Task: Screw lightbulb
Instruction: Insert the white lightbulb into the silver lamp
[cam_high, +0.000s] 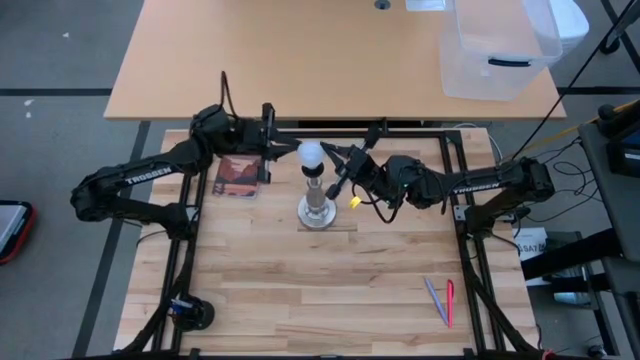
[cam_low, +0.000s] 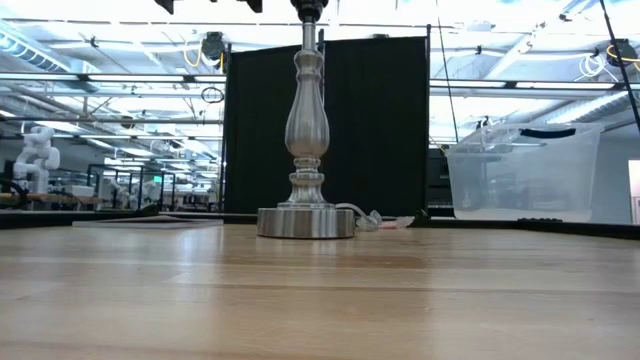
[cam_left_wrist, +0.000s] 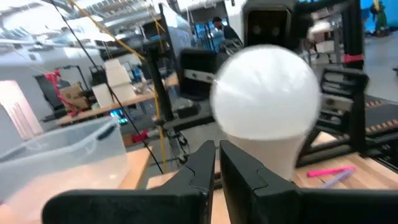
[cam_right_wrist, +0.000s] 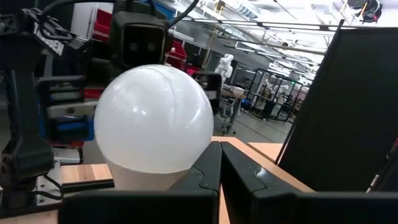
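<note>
Judging from above, the lightbulb (cam_high: 311, 153) already sits atop the lamp stand (cam_high: 318, 211) mid-bench, my left pincer (cam_high: 283, 149) and right pincer (cam_high: 334, 155) both clenched empty beside it, though its tightness seems unverifiable.

1. A silver lamp stand (cam_high: 318, 208) stands upright near the middle of the wooden tabletop (cam_high: 300, 290); its round base (cam_low: 306, 222) sits flat on the wood.
2. A small dark booklet (cam_high: 240, 176) lies flat just left of the stand, apart from it.
3. Two pens, one pink (cam_high: 449, 302) and one pale purple (cam_high: 436, 300), lie side by side near the front right corner.
4. A clear plastic bin (cam_high: 497, 48) sits on the lighter table behind; a black curtain panel (cam_low: 380, 125) hangs behind the stand.
</note>
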